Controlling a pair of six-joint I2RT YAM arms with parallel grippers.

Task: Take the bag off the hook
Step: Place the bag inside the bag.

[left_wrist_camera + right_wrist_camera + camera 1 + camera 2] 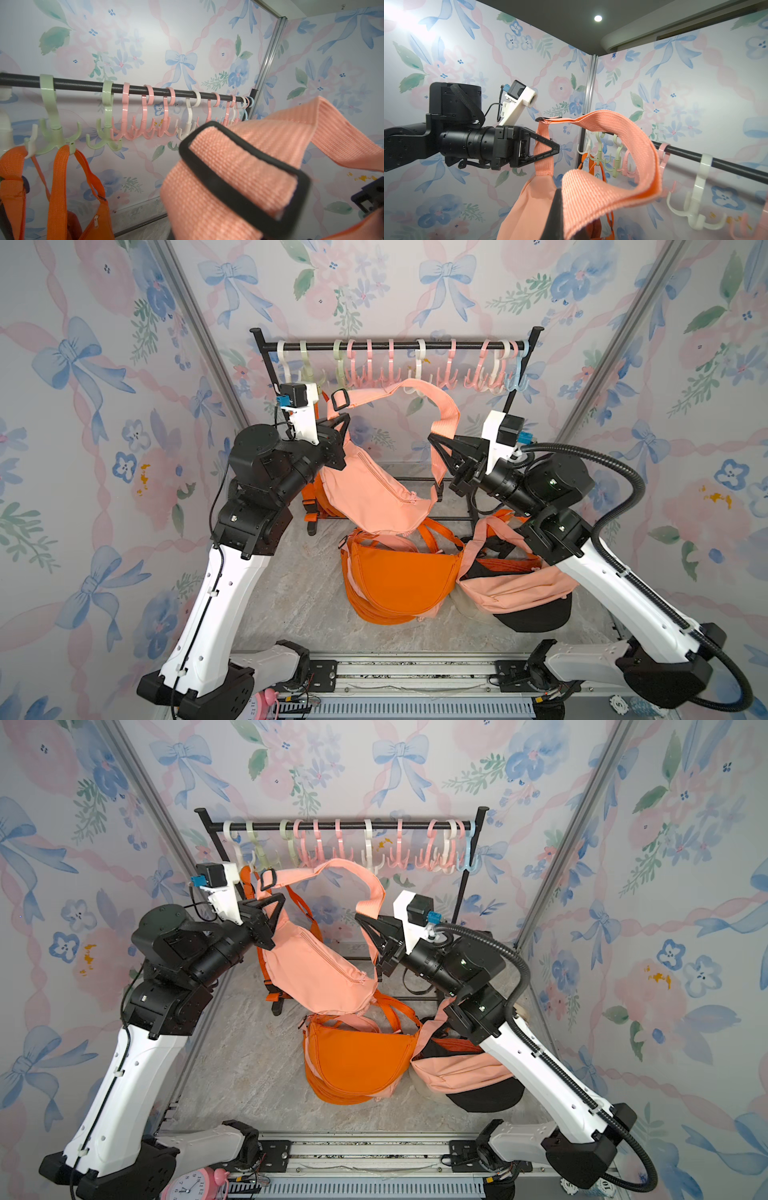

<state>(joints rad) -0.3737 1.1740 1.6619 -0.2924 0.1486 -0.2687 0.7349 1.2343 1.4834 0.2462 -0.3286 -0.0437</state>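
Peach bag [316,973] aloft, near the hooks [338,844]

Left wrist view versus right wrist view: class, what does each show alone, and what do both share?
Left wrist only: the pale blue plastic hook at the far end of the black metal rail. Right wrist only: the left gripper, shut on the peach woven bag strap, and a round ceiling light. Both: that strap, that rail and the orange fabric bag.

We see a grey marbled tabletop [291,593] carrying an orange bag [399,580] near its middle, a peach bag [511,589] against it on the right arm's side, draped over something black [536,616], and a black rack [395,346] standing at its far edge.
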